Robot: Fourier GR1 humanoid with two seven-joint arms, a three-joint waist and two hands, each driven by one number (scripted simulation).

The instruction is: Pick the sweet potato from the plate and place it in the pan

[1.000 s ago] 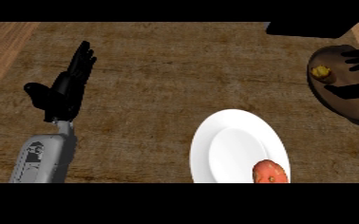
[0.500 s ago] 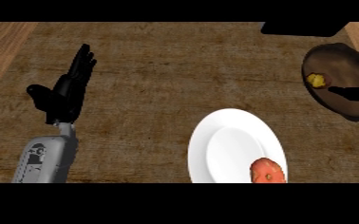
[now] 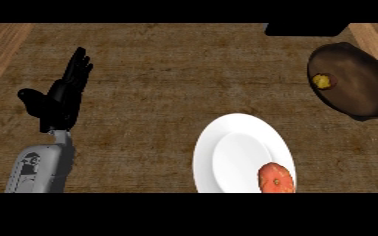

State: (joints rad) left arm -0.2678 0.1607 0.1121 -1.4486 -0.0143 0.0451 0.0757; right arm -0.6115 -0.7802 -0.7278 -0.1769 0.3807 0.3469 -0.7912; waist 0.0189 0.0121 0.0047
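An orange-red round item [image 3: 275, 178] lies on the lower right part of a white plate [image 3: 236, 150] near the view's bottom edge. A dark brown pan [image 3: 351, 82] sits at the right edge, with a small yellow item [image 3: 322, 81] inside it. My left hand [image 3: 63, 97] rests at the left, fingers straight and pointing up, open and holding nothing, well apart from the plate. My right hand does not show.
A dark wooden counter [image 3: 177, 75] fills the view, with lighter wood strips at the far left and far right. A black object [image 3: 306, 28] sits at the top right edge, just above the pan.
The view has shifted slightly, so the plate, pan and orange-red item sit a little further left in the picture. The left hand keeps its pose.
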